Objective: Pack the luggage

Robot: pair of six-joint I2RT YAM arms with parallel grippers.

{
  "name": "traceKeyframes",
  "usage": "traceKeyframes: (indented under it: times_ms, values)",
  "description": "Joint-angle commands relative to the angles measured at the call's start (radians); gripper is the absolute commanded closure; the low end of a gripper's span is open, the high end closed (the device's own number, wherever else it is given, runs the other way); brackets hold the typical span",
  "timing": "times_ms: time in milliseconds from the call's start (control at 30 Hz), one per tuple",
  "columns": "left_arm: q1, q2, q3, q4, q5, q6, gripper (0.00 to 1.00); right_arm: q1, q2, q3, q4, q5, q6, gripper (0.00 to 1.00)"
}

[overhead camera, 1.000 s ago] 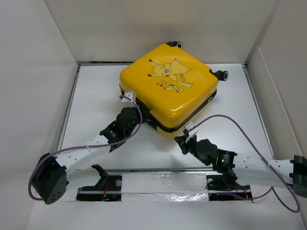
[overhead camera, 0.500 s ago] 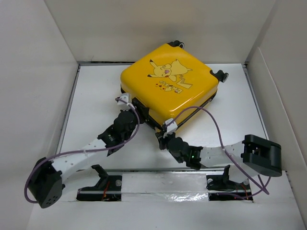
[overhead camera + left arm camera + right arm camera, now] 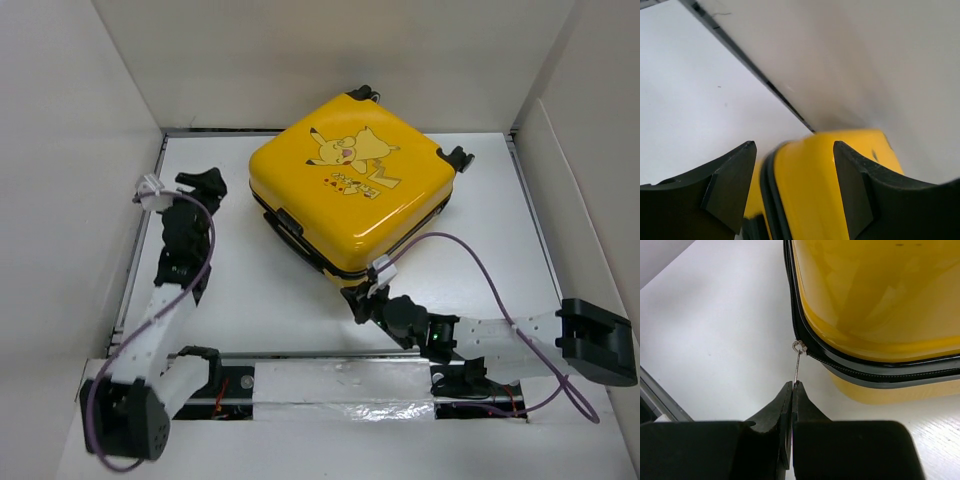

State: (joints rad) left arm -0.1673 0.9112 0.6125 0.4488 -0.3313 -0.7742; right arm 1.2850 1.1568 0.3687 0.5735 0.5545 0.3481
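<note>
The luggage (image 3: 352,190) is a yellow hard-shell suitcase with a Pikachu print. It lies closed and flat at the middle back of the table. It also shows in the left wrist view (image 3: 830,190) and the right wrist view (image 3: 875,295). My right gripper (image 3: 362,297) is at its near corner, shut on the thin metal zipper pull (image 3: 798,365) that hangs from the black zipper line (image 3: 875,371). My left gripper (image 3: 208,183) is open and empty, to the left of the suitcase and apart from it, its fingers (image 3: 730,190) framing the case from a distance.
White walls close in the table on the left (image 3: 70,180), back and right. A metal rail (image 3: 300,352) runs along the near edge by the arm bases. The right arm's purple cable (image 3: 480,262) loops over the table near the suitcase's right side.
My left arm has pulled away from the suitcase's near left edge to the far left of the table. My right gripper has stayed at the near corner, shifting left and then partly back right along the zipper.
</note>
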Motion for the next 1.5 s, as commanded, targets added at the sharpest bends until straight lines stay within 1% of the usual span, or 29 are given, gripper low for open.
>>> traceKeyframes:
  times_ms: [0,67,100,167,200,233,300,333,367,400,433,467,500,533,633,667,767,800,833,967,1000,1033,1100,1133,1167,1200,1233,1267,1467]
  values:
    - [0.138,0.25,0.11,0.09,0.306,-0.131,0.4,0.062,-0.042,-0.005,-0.035,-0.153,0.022,1.0]
    - [0.158,0.422,0.229,0.087,0.366,-0.14,0.41,0.062,-0.034,0.01,-0.032,-0.156,0.023,1.0]
    - [0.167,0.469,0.274,0.071,0.379,-0.134,0.41,0.062,-0.014,0.019,-0.029,-0.166,0.023,0.94]
    - [0.167,0.558,0.41,0.022,0.39,-0.085,0.41,0.071,0.004,0.053,-0.062,-0.172,0.008,0.69]
    - [0.167,0.646,0.464,-0.055,0.396,-0.065,0.41,0.071,0.003,0.094,-0.166,-0.165,0.003,0.49]
    - [0.167,0.694,0.58,-0.099,0.403,-0.045,0.41,0.08,-0.005,0.104,-0.203,-0.153,0.003,0.44]
    - [0.181,0.834,0.692,-0.206,0.466,0.019,0.41,0.08,-0.038,0.093,-0.295,-0.11,0.035,0.42]
    - [0.181,0.874,0.783,-0.235,0.477,0.036,0.41,0.08,-0.093,0.075,-0.314,-0.085,0.052,0.42]
    - [0.19,0.903,0.814,-0.243,0.492,0.056,0.41,0.08,-0.124,0.053,-0.328,-0.058,0.072,0.43]
    - [0.19,0.955,0.837,-0.249,0.521,0.078,0.41,0.062,-0.156,0.036,-0.369,-0.021,0.106,0.5]
    - [0.19,1.004,0.887,-0.257,0.549,0.088,0.41,0.016,-0.214,0.003,-0.409,-0.001,0.12,0.72]
    - [0.19,1.005,0.914,-0.257,0.573,0.098,0.41,-0.016,-0.238,-0.008,-0.409,-0.001,0.132,0.72]
    - [0.19,1.058,0.941,-0.263,0.627,0.107,0.41,-0.054,-0.261,-0.013,-0.461,0.008,0.158,0.92]
    - [0.19,1.087,1.001,-0.28,0.656,0.11,0.41,-0.094,-0.281,-0.017,-0.483,0.008,0.164,0.97]
    - [0.19,1.181,1.101,-0.331,0.707,0.134,0.41,-0.284,-0.339,-0.033,-0.485,0.028,0.151,1.0]
    - [0.181,1.199,1.116,-0.332,0.715,0.142,0.41,-0.405,-0.351,-0.04,-0.471,0.012,0.134,1.0]
    - [0.172,1.255,1.161,-0.338,0.747,0.156,0.41,-0.583,-0.374,-0.047,-0.387,-0.094,0.08,1.0]
    - [0.163,1.273,1.167,-0.331,0.768,0.158,0.41,-0.696,-0.371,-0.04,-0.355,-0.158,0.054,1.0]
    - [0.163,1.284,1.172,-0.326,0.776,0.158,0.41,-0.748,-0.362,-0.03,-0.339,-0.181,0.043,1.0]
    - [0.129,1.276,1.114,-0.266,0.727,0.164,0.43,-0.965,-0.275,0.033,-0.291,-0.283,0.005,1.0]
    - [0.114,1.27,1.101,-0.251,0.721,0.155,0.43,-1.007,-0.25,0.048,-0.267,-0.348,0.0,1.0]
    - [0.114,1.269,1.086,-0.219,0.732,0.144,0.43,-1.08,-0.185,0.067,-0.238,-0.384,-0.006,1.0]
    - [0.103,1.25,1.023,-0.176,0.777,0.098,0.45,-1.142,-0.103,0.102,-0.212,-0.491,-0.008,1.0]
    - [0.103,1.23,0.98,-0.097,0.791,0.075,0.45,-1.165,-0.06,0.143,-0.201,-0.525,-0.014,1.0]
    - [0.092,1.208,0.858,-0.04,0.799,0.052,0.45,-1.181,0.023,0.16,-0.184,-0.548,-0.018,1.0]
    - [0.092,1.147,0.725,0.081,0.779,0.002,0.46,-1.191,0.065,0.202,-0.157,-0.606,-0.02,1.0]
    - [0.08,1.116,0.724,0.129,0.767,-0.019,0.46,-1.191,0.105,0.202,-0.152,-0.628,-0.02,1.0]
    - [0.08,1.092,0.616,0.167,0.756,-0.037,0.46,-1.191,0.169,0.244,-0.149,-0.649,-0.02,1.0]
    - [0.06,0.921,0.276,0.393,0.715,-0.102,0.5,-1.179,0.34,0.386,-0.095,-0.824,-0.04,1.0]
